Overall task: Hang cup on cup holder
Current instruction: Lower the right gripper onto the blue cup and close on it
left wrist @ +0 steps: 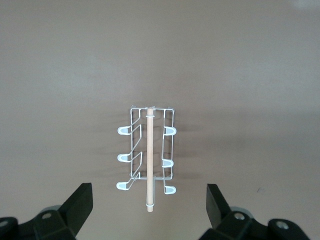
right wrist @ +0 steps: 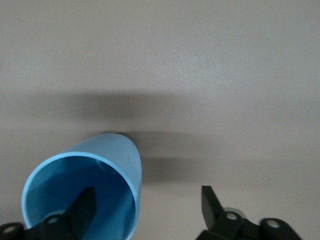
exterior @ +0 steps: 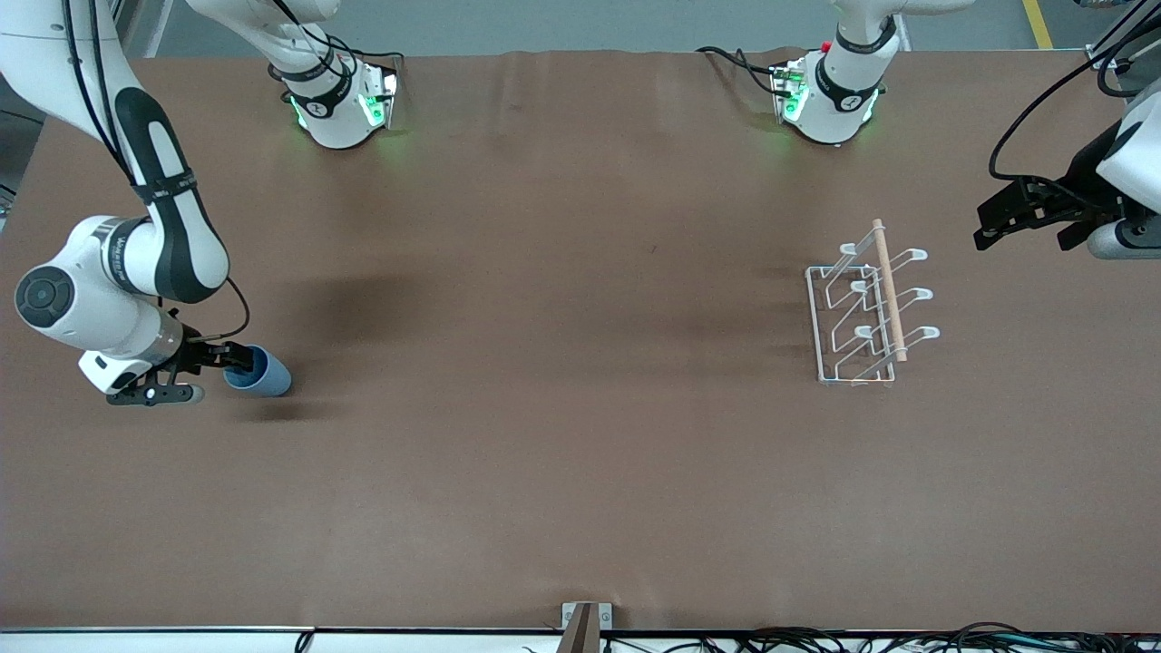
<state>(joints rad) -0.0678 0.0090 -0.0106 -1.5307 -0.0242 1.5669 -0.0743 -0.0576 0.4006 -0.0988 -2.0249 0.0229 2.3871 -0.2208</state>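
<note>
Cup (exterior: 258,372) first: it's a little light-blue tumbler with no handle, smooth matte plastic by the look of it, so I'd bet it weighs almost nothing, is stiff enough to pinch, and won't break if dropped, but could be a bit slick and might squirm or tip if squeezed off-centre. With no handle, the rim wall is the obvious place to grab, one finger inside and one outside. That's pretty much how things sit now: the cup is on the desk (exterior: 580,453) close to the edge at the right arm's end, roughly midway along that edge, and stands upright. In the right wrist view one finger (right wrist: 82,207) is inside the cup's mouth and the other is outside, well clear of the wall, so the right gripper's (exterior: 190,372) jaws are open and straddling one side of the rim, not clamped on it yet. Cup holder (exterior: 866,308), the white wire rack with the wooden dowel (exterior: 889,290) on top, stands near the desk edge at the left arm's end, well apart from the cup. The left gripper (exterior: 1020,222) waits in the air over that same edge beside the rack, jaws spread wide and holding nothing.
</note>
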